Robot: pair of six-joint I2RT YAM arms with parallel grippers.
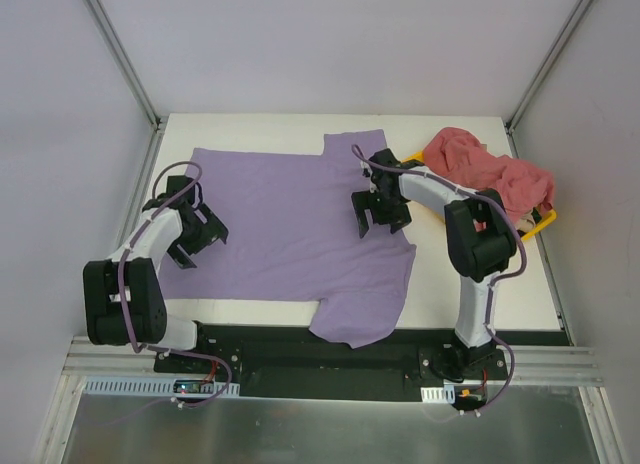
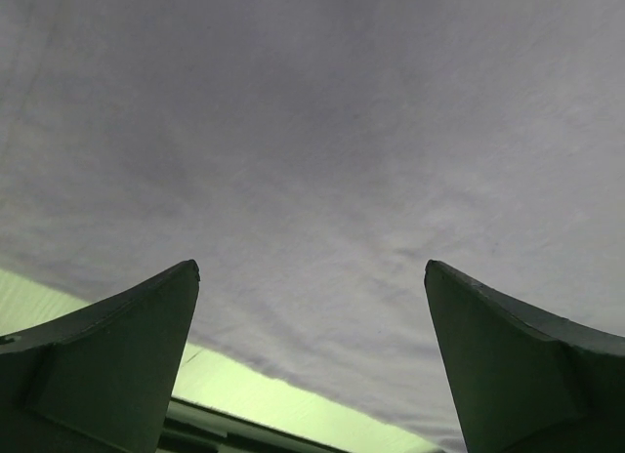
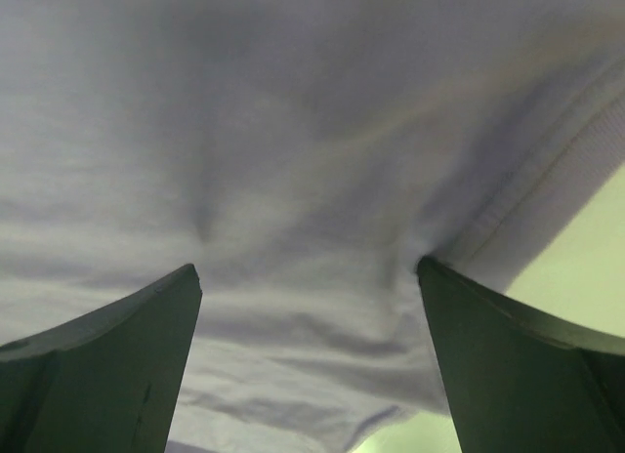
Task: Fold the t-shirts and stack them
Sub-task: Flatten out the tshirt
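The lavender t-shirt [image 1: 290,219] lies spread flat across the table, one sleeve hanging over the near edge. My left gripper [image 1: 197,241] is open and pressed low over the shirt's left hem; its view shows the purple cloth [image 2: 322,150] and its edge between the spread fingers. My right gripper [image 1: 380,216] is open over the shirt's right side near a sleeve; its view shows wrinkled purple cloth [image 3: 293,180] with a hem seam at the right. The dusty pink-red t-shirts [image 1: 490,169] lie crumpled in a heap at the back right.
A yellow tray [image 1: 540,222] shows under the pink heap at the table's right edge. The white table top [image 1: 480,284] shows bare to the right of the purple shirt. Grey enclosure walls surround the table.
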